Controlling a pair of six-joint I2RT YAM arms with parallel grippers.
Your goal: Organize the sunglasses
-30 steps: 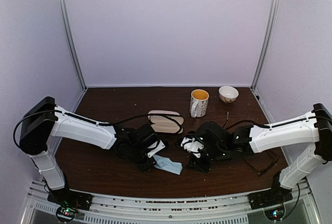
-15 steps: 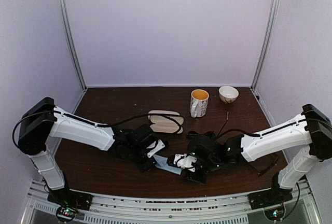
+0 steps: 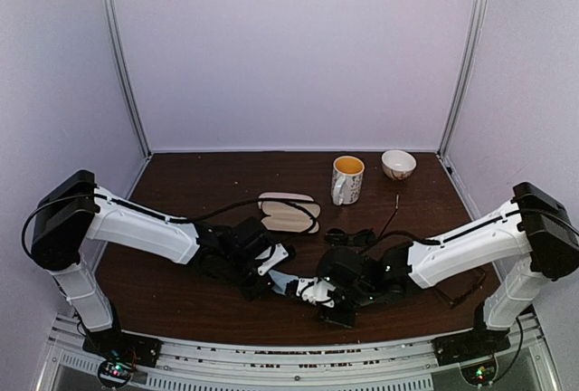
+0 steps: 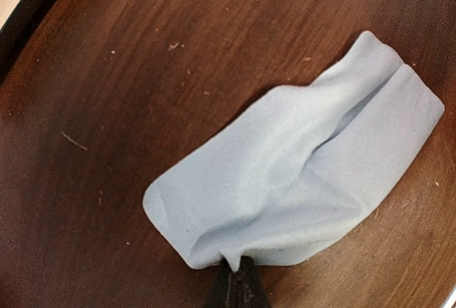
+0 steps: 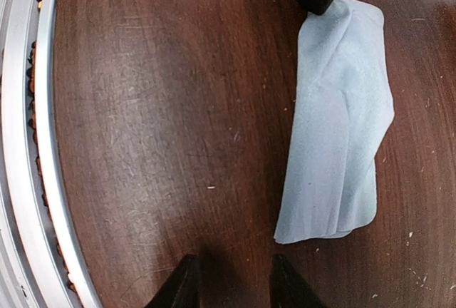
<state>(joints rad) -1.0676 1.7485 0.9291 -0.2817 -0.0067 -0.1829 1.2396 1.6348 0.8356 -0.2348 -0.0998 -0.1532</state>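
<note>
A black pair of sunglasses (image 3: 348, 238) lies on the table just behind my right arm. A thin dark-framed pair (image 3: 458, 290) lies near the right arm's elbow, partly hidden. My left gripper (image 4: 239, 283) is shut on the near edge of a light-blue cloth (image 4: 299, 172), which lies crumpled on the wood. My right gripper (image 5: 231, 286) is open with only bare table between its fingers. The cloth (image 5: 342, 130) lies just to the left of them. In the top view both grippers meet near the front centre, my right gripper (image 3: 309, 290) beside the cloth (image 3: 280, 280).
An open cream-lined case (image 3: 288, 212) lies behind the left gripper. A mug (image 3: 347, 179) and a small bowl (image 3: 398, 164) stand at the back right. The table's metal front rail (image 5: 28, 144) runs close by the right gripper.
My right arm has swung left and toward the near edge, ending beside the cloth and uncovering the black sunglasses behind it. The left arm has held still with the cloth.
</note>
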